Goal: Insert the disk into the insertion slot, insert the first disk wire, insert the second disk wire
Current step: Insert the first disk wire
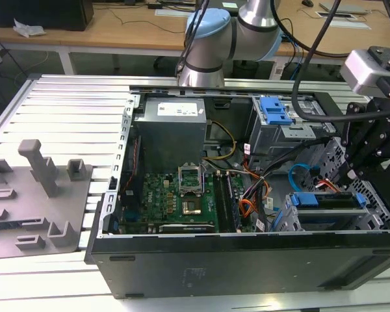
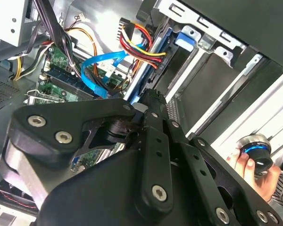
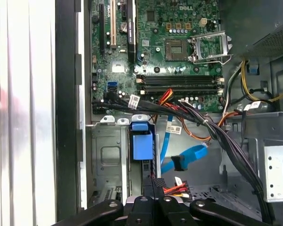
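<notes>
The disk [image 1: 328,201], silver in its bright blue carrier, sits inside the insertion slot [image 1: 285,222], a grey perforated cage at the exterior view's right. Its blue carrier tab [image 3: 141,145] faces the first wrist view. My gripper [image 3: 152,182] hangs just over the disk's end with its black fingers pressed together, as the second wrist view also shows for the gripper [image 2: 152,100]. The red-yellow-black first disk wire [image 2: 142,47] loops right beside the fingertips. The light-blue second disk wire [image 3: 189,156] lies loose in the case next to the cage.
A second grey cage carries a blue latch [image 1: 276,110] behind the slot. Thick black cable bundles [image 3: 217,134] cross above the motherboard [image 3: 179,42]. A hand [image 2: 247,168] holds a blue-ringed knob [image 2: 257,150] outside the case. A grey fixture plate [image 1: 32,195] lies on the table.
</notes>
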You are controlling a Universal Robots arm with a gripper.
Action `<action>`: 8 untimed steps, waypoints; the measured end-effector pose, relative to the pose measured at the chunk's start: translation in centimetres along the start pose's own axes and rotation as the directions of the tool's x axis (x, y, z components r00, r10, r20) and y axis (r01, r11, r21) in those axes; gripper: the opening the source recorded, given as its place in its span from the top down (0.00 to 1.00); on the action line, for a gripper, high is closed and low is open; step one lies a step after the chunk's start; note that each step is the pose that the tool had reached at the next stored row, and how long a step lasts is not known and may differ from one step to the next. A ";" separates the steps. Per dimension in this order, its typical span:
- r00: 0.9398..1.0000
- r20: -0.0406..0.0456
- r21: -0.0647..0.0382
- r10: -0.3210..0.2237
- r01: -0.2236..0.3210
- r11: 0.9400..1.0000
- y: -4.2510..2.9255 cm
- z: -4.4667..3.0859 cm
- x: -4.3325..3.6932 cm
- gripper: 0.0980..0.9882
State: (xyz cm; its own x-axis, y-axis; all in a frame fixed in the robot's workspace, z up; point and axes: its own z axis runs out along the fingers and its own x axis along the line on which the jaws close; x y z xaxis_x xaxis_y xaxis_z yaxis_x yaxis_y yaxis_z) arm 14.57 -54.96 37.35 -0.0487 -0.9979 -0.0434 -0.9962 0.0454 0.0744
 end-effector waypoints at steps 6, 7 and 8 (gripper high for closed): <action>1.000 0.000 0.000 0.000 0.000 1.000 0.88 0.23 0.05 0.99; 1.000 0.000 0.000 0.000 0.000 1.000 0.89 0.23 0.06 0.99; 1.000 0.000 0.000 0.000 0.000 1.000 0.89 0.23 0.06 0.99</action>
State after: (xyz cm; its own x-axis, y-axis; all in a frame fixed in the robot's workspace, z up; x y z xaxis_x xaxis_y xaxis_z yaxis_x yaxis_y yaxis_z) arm 13.67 -54.97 37.18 -0.0485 -0.9979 -0.0432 -0.9962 0.0452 0.0744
